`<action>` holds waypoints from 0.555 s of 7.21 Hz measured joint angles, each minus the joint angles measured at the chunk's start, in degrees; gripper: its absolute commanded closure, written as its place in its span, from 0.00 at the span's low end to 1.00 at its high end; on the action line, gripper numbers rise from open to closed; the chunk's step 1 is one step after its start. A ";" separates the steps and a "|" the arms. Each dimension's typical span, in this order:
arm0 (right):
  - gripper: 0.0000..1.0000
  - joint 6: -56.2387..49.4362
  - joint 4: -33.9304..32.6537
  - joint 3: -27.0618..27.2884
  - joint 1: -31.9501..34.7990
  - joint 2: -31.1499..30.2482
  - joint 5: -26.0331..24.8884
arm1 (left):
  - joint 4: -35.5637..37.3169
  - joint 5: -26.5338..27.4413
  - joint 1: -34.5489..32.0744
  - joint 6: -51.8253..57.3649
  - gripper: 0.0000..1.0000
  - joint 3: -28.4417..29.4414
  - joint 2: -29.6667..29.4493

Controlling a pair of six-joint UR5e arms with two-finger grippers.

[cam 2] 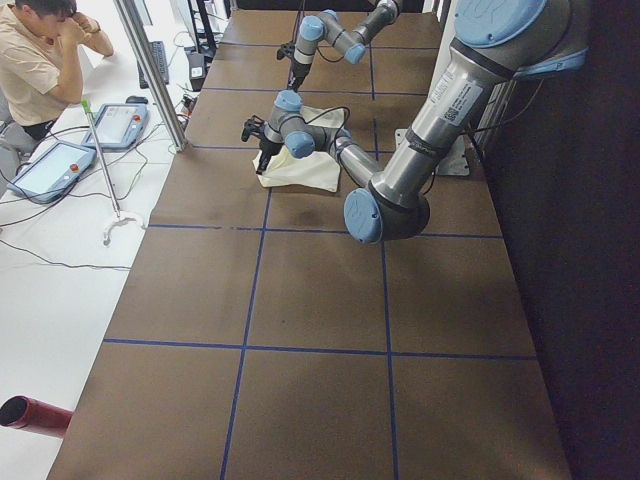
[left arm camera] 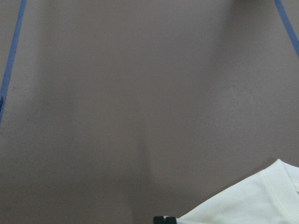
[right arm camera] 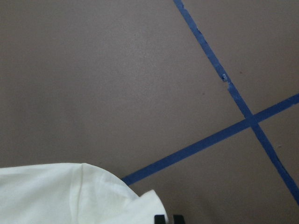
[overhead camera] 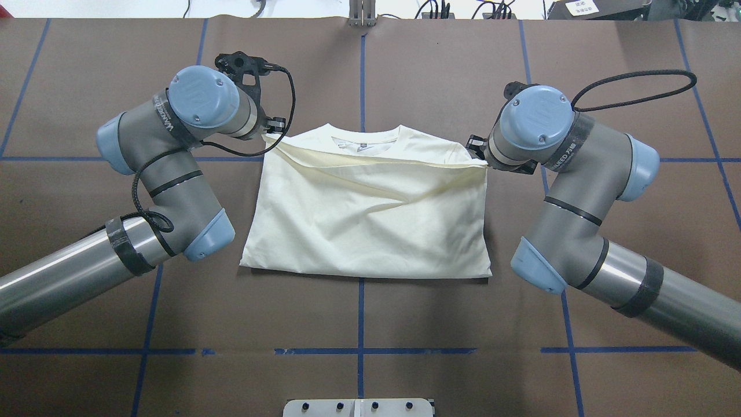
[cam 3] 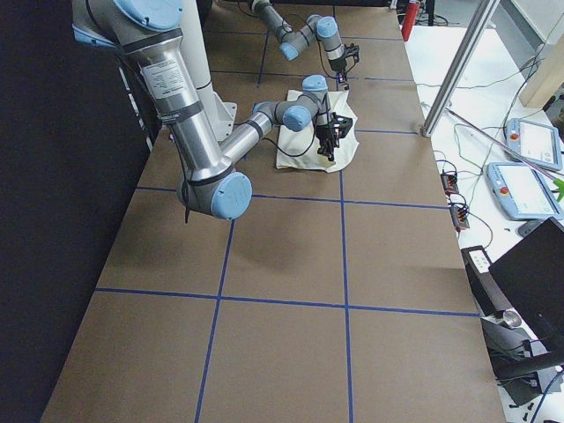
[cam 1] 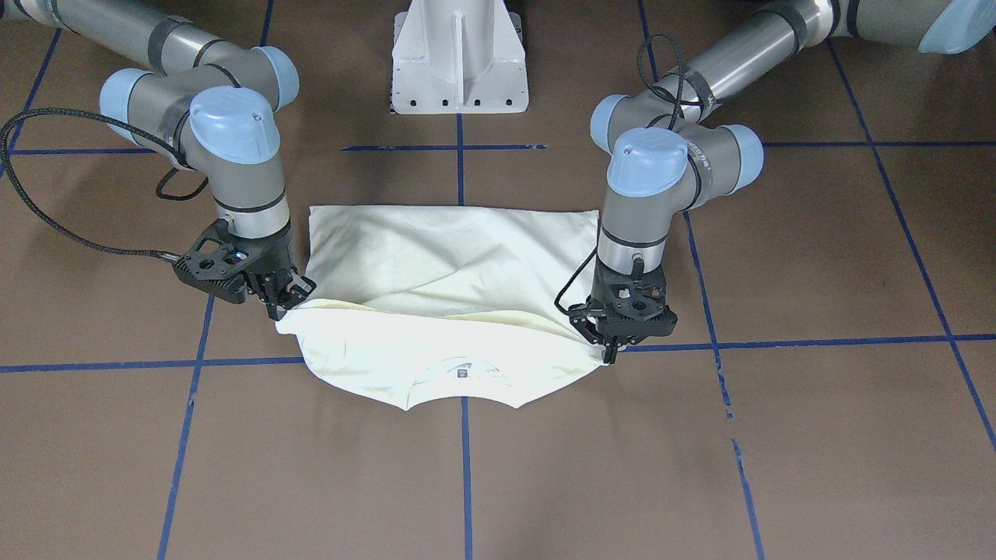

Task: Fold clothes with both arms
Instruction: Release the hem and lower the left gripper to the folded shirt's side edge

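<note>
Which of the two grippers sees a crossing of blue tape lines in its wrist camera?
The right gripper: its wrist view shows two tape lines crossing; the left gripper's shows only separate strips.

**user1:** anyone able to read any text in these?

**user2:** not really; there's white lettering along the left arm and the right arm, but it's too blurry to make out; the T-shirt has a tiny neck label, print too small; a white note past the table's far edge is unreadable too
</note>
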 measured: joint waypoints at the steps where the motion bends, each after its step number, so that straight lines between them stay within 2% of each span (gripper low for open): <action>1: 0.00 -1.72 -0.01 -0.16 0.56 0.22 -0.55 | -1.47 -0.33 0.02 2.15 0.00 -1.60 1.36; 4: 0.00 -10.37 0.11 0.28 4.31 0.41 3.21 | -3.99 -3.41 2.90 4.91 0.00 -14.86 11.58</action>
